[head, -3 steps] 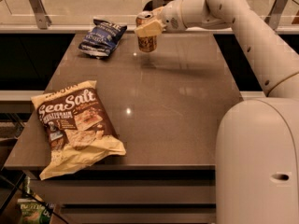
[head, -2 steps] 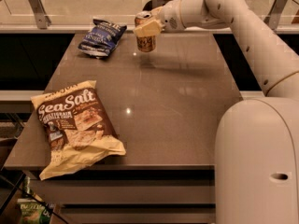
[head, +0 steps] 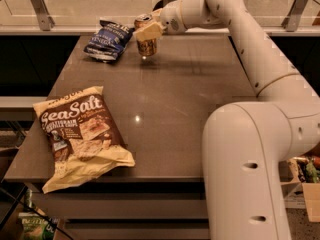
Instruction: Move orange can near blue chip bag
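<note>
The big white robot arm (head: 250, 49) reaches over the gray table (head: 200, 109) to the far side. The table top lies under the jaws.

A big brown and cream Sea Salt bag (head: 80, 134) lies well away from the jaws, at the near left side of the table. It has no part in this job.

The blue chip bag (head: 107, 40) lies just to the left of the jaws, near the far edge of the table.

The orange can (head: 146, 47) sits right between the jaws and stands up straight. It looks like it hangs a tiny bit above the table, but that is hard to tell.

The gripper (head: 147, 31) is at the far side of the table, and its jaws squeeze the top part of the can.

I think the job is almost done. The can is already close beside the blue bag, with a small gap between them. What looks left is to set the can down on the table and let go.
</note>
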`<state>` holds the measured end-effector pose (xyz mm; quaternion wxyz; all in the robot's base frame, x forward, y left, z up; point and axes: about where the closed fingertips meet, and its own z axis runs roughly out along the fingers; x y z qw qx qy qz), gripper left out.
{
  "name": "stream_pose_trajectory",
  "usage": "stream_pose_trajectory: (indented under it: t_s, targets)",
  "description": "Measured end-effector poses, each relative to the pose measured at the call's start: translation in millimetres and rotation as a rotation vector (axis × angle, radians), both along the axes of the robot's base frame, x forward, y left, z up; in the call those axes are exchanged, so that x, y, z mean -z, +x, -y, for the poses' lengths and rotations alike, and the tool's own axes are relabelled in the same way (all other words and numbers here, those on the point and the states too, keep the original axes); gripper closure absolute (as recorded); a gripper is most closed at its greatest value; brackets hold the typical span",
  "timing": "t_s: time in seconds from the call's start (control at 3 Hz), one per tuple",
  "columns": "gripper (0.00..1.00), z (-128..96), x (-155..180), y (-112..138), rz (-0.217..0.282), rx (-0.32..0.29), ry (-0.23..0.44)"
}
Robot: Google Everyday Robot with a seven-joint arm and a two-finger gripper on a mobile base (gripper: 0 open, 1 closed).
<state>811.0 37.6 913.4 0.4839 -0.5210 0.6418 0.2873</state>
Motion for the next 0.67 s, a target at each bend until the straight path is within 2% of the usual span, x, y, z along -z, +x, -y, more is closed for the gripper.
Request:
stream_pose_trajectory:
  t_s: [0.33,0.67]
  targets:
    - [1.00,-17.0,9.8,7.2,-0.013,-0.035,-0.006]
    - [0.85,-19.9,9.3,8.8,-0.009,-0.039,-0.004]
